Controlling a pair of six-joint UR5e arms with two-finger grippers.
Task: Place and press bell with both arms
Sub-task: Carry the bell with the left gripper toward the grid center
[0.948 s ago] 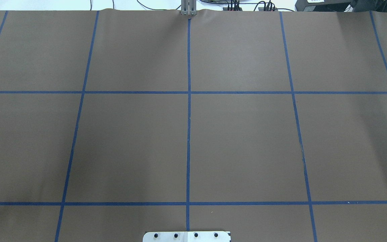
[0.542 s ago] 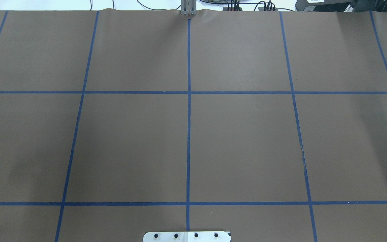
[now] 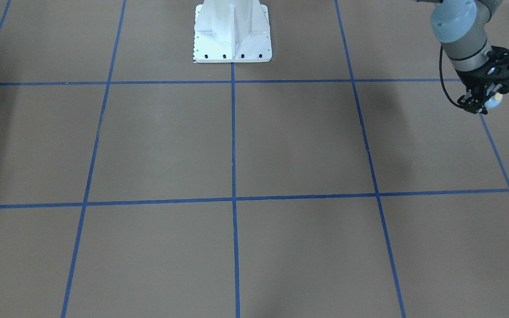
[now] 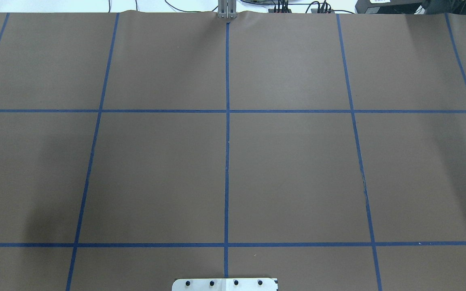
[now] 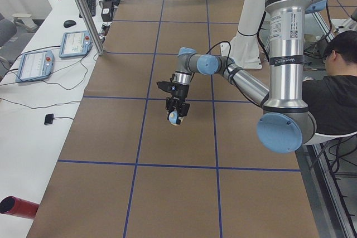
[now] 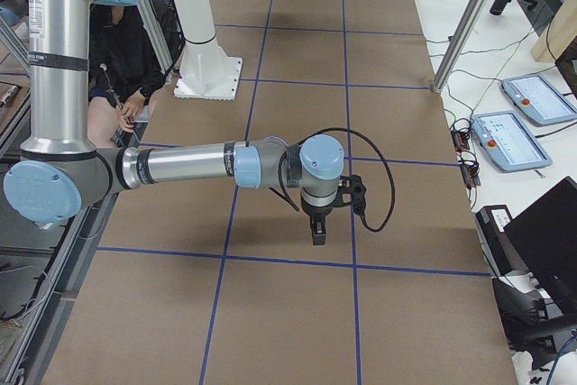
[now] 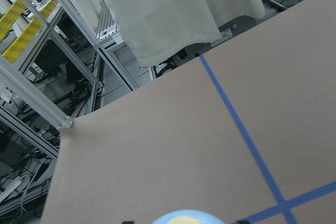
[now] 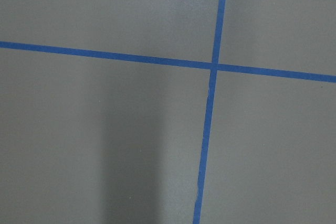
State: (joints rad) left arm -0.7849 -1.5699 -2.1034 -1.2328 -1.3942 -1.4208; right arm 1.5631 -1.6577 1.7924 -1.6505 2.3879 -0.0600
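The left gripper [image 3: 484, 104], at two o'clock in the front view, held the bell [image 3: 495, 102] pinched in its fingers above the tabletop [image 3: 281, 145]. Placing and pressing were both left to do. Whether the right gripper [image 6: 317, 233] had its fingers spread or together, I cannot tell.

Our grey-and-silver left arm [image 5: 245, 82]: outstretched, black left gripper [image 3: 484, 102] clamping a light-blue dome bell [image 3: 495, 103]. Right arm [image 6: 180, 167]: outstretched, right gripper [image 6: 317, 237] pointing down.

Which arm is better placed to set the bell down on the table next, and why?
Left. The left gripper holds the bell above the table, so it likely only needs to lower and release. The right gripper carries no visible bell, so it would suit the press afterwards.
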